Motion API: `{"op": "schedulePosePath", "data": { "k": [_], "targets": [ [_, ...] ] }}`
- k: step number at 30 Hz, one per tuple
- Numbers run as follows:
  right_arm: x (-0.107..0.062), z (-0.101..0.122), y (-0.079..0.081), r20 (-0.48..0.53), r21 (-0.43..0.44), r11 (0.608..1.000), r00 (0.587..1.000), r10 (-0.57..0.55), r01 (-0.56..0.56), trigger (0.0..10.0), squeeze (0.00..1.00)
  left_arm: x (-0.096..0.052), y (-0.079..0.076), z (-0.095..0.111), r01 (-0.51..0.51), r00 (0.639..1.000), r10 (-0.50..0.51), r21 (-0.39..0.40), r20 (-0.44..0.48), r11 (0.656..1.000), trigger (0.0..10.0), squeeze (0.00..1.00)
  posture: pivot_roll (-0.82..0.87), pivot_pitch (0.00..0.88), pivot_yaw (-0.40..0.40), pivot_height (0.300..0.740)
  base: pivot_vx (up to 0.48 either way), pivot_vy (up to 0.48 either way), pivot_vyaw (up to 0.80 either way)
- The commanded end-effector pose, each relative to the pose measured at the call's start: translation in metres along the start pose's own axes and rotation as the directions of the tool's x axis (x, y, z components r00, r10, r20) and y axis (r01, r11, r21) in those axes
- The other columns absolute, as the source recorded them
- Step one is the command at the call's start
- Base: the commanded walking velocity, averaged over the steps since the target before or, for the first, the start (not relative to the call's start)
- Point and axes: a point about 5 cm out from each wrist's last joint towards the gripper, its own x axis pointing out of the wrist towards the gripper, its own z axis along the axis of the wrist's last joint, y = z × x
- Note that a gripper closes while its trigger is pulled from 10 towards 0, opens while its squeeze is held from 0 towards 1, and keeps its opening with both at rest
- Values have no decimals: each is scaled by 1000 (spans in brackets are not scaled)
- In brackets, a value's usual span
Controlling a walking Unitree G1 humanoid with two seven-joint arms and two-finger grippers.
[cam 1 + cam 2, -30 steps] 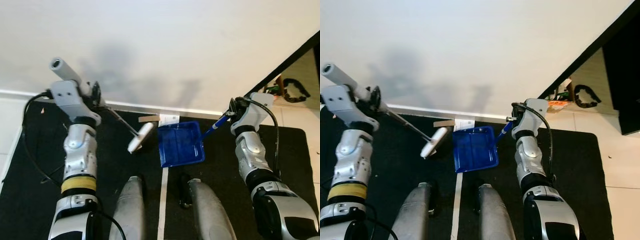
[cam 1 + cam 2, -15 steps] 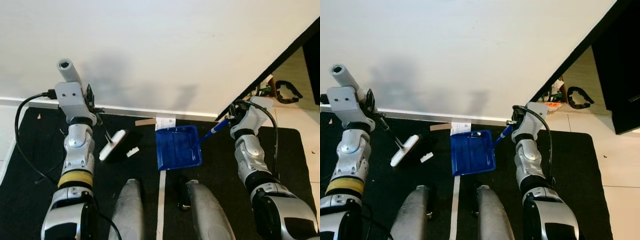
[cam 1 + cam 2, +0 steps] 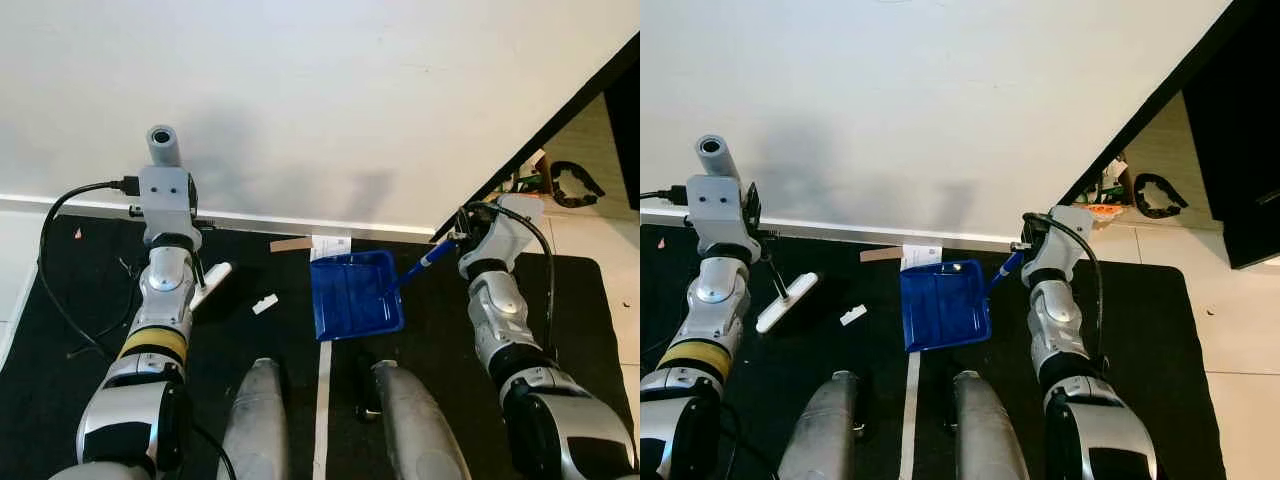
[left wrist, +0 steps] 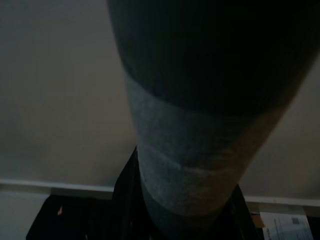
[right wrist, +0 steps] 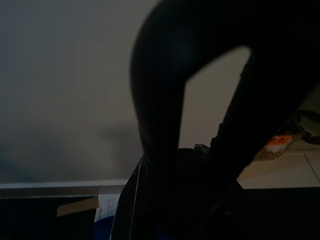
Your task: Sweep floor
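Head cams first: I've got the blue plastic dustpan (image 3: 355, 295) sitting flat on the black floor mat (image 3: 1140, 320), just in front of the robot's feet and close to the white wall (image 3: 320, 90). Its blue handle (image 3: 428, 257) angles up to the right gripper (image 3: 462, 238), which has it clamped. On the left side, the left gripper (image 3: 758, 240) is wrapped around the thick grey handle of the small white-headed hand brush (image 3: 786, 301), and the brush head rests on the mat well to the left of the dustpan. Between brush and pan lies a little white scrap (image 3: 852, 315). Against the baseboard, just beyond the pan, are a strip of brown cardboard (image 3: 291, 243) and a printed white paper slip (image 3: 332, 242).

Left wrist cam: very dark, mostly a fat grey-banded cylinder (image 4: 190, 165) up close, can't make out the fingers here, wall and mat behind.

Right wrist cam: two black fingers (image 5: 160, 125) in silhouette closed down around the handle, the cardboard and paper slip faint at the wall's foot.
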Motion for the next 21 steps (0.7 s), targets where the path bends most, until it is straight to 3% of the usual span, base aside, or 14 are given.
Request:
{"op": "schedulePosePath", "data": {
  "k": [1, 9, 15, 21],
  "targets": [
    [-12, -20, -2, -85, 26, 1000, 996, -10, 12, 10000, 0, 0, 3, 1, 10, 1000, -11, 38, 17, 999, 10000, 0, 13, 249, -39, 740, 0, 0, 0],
    [-12, -26, -4, -143, 43, 999, 990, -20, 27, 10000, 0, 2, -3, 0, -33, 999, 33, -44, -8, 998, 10000, 0, 22, 250, -48, 740, 0, 0, 0],
    [-12, -29, 1, -168, 48, 999, 986, 0, 8, 10000, 0, -7, -12, -14, -34, 998, 31, -58, -54, 998, 10000, 0, 36, 284, -58, 740, 0, 0, 0],
    [-19, -40, 3, -218, 39, 999, 975, 38, -30, 10000, 0, -28, -23, -40, -49, 987, 33, -98, -159, 994, 10000, 0, 49, 269, -60, 740, 0, 0, 0]
  ]
}}
